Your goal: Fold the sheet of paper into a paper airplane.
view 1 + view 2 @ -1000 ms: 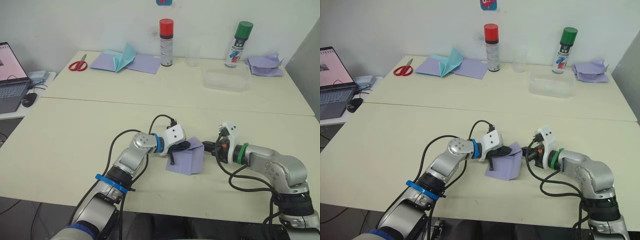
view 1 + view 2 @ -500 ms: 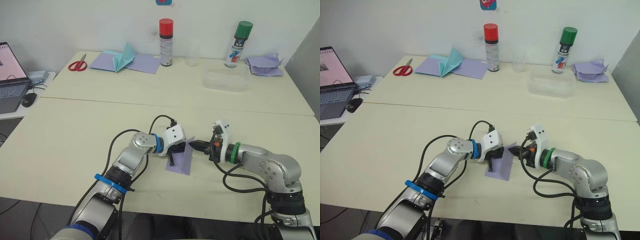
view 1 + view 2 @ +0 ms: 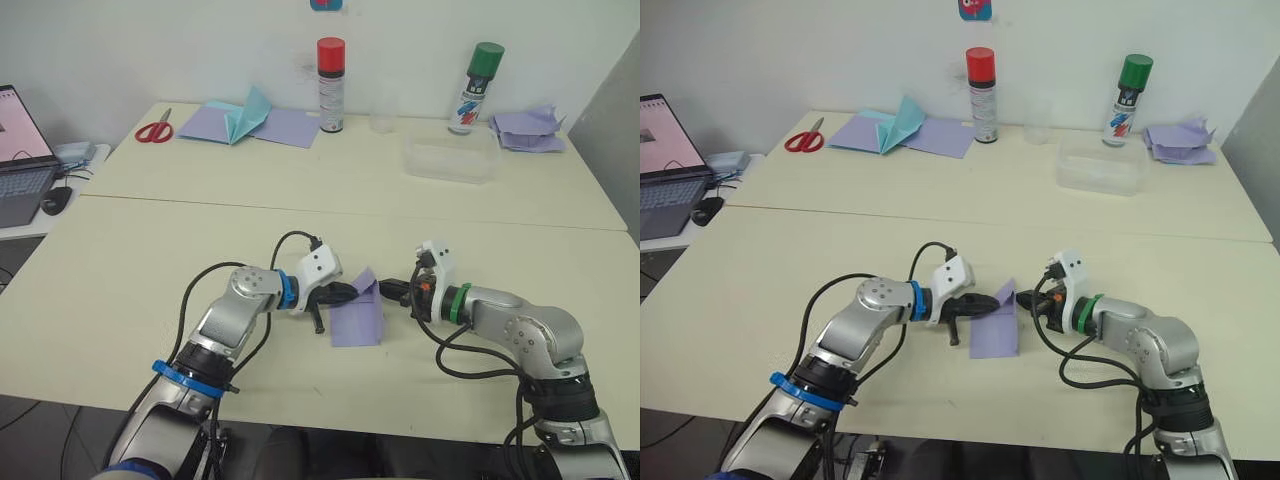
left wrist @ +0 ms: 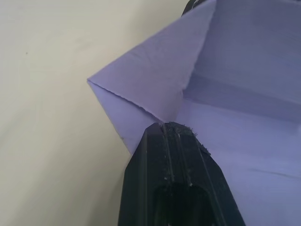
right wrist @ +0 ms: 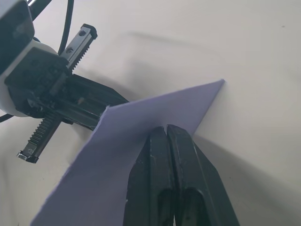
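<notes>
Folding the paper [image 3: 357,318] on the worktop [image 3: 150,260]: both fingers, left [image 3: 345,291] and right [image 3: 391,291], pinching it shut; the flap still stands up, the crease not yet pressed flat, edges not lined up.

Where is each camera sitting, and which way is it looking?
Left eye and right eye views: on the head, looking forward and down at the table; both arms show, pinching the sheet of paper together.
Left wrist view: on the left arm, looking along the shut left gripper at the paper's fold.
Right wrist view: on the right arm, looking along the shut right gripper; it shares the left gripper and paper.
</notes>
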### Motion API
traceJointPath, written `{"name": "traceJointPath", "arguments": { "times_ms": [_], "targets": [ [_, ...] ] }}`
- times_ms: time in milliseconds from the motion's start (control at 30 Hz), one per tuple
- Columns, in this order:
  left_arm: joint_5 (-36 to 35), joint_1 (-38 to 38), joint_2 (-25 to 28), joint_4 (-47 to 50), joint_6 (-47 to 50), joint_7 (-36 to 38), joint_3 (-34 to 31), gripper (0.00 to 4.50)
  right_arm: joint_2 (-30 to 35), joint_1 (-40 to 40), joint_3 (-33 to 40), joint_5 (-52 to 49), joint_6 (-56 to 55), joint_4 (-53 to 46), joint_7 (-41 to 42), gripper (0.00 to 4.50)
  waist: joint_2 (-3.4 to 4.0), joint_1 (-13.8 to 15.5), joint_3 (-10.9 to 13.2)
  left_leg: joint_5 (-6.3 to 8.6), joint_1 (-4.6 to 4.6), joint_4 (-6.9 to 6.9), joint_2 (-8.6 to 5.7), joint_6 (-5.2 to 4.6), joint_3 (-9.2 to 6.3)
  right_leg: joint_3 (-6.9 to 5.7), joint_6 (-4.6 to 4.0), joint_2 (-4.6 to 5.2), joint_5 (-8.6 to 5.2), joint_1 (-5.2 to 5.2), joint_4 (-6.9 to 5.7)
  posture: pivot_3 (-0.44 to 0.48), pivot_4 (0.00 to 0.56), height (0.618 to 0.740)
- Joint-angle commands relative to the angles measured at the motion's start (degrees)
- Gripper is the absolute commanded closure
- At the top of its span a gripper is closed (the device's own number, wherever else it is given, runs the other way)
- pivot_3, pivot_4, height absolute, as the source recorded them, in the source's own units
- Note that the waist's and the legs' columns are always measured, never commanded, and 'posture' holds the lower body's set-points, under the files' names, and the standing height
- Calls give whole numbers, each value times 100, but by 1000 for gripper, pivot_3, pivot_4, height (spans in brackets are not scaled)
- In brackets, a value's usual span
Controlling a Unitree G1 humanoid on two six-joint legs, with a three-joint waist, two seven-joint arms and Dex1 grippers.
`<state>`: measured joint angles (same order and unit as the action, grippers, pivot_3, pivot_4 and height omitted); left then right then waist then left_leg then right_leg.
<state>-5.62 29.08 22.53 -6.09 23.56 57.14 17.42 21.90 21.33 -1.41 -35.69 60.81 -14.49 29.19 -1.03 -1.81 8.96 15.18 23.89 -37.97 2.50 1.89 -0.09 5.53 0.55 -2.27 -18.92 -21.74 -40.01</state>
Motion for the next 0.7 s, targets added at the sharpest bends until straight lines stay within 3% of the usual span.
{"name": "traceJointPath", "arguments": {
  "times_ms": [33, 300, 700],
  "targets": [
    [-68, 85, -167, 96, -62, -140, -29, 4469, -10, 140, -11, -36, -121, -41, 116, 4500, 0, 2, 0, 0, 1, -1, 0, 0, 0, 0, 0, 1, 0, 0, 0, 0, 150, 740],
    [40, 334, -438, -327, -229, -170, 103, 4469, -47, 220, -24, -76, -75, -54, 150, 4500, 0, 4, 0, 0, 1, -1, -1, 0, 0, 0, -1, 2, 0, 0, -1, 0, 150, 740],
    [141, 389, -234, -584, -282, 46, 188, 4469, -270, 125, -109, -32, -106, -147, 36, 4500, 0, -3, 0, 0, -1, -1, 1, 0, 0, 1, -1, 1, 0, 0, -2, 0, 150, 740]
  ]
}}
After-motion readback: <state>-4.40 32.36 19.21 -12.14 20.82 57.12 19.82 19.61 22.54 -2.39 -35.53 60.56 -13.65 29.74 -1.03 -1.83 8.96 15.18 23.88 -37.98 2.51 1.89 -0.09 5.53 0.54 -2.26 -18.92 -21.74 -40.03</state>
